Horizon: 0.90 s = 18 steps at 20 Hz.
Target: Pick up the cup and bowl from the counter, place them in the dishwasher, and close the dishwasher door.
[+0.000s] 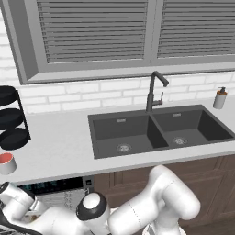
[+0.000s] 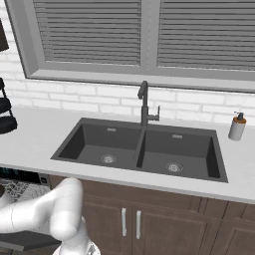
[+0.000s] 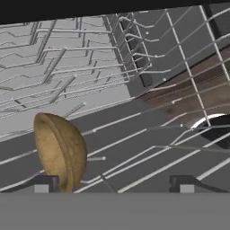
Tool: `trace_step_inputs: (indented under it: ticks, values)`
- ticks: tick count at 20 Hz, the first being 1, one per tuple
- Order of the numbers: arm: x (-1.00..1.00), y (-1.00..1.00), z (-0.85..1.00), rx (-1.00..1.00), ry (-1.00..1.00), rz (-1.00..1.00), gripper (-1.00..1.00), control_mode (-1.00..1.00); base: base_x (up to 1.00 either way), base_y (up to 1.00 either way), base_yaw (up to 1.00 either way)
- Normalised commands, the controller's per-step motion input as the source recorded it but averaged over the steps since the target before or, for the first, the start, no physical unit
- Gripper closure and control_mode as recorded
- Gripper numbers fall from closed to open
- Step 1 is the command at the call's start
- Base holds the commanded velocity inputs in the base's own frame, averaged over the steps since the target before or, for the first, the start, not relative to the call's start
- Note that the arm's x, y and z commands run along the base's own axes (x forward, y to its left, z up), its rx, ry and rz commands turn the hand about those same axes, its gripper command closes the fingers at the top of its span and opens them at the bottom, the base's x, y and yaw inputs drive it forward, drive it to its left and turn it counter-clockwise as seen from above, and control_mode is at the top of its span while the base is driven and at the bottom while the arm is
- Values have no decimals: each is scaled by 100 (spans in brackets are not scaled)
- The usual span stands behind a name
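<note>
Wooden bowl (image 3: 60, 150) stands on edge against the gripper's (image 3: 112, 184) left fingertip (image 3: 42, 183), over the dishwasher's (image 1: 59, 189) wire rack (image 3: 90, 67); fingers spread apart, though contact is unclear. On the counter (image 1: 59, 142), the cup (image 1: 6, 163) is cropped by the frame edge.
</note>
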Motion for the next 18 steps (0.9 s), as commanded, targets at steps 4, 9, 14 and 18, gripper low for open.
trace_step_inputs:
  ticks: [4, 9, 14, 18]
  values:
    - [-9, -1, 78, 6, -2, 0, -100, -100, 0, 0, 0]
    - [-13, -5, 93, 10, 0, 0, -100, -100, 0, 0, 0]
    - [-15, 0, 99, 10, 0, 0, -100, -100, 0, 0, 0]
    - [-5, -5, 100, 12, -1, 0, -100, -100, 0, 0, 0]
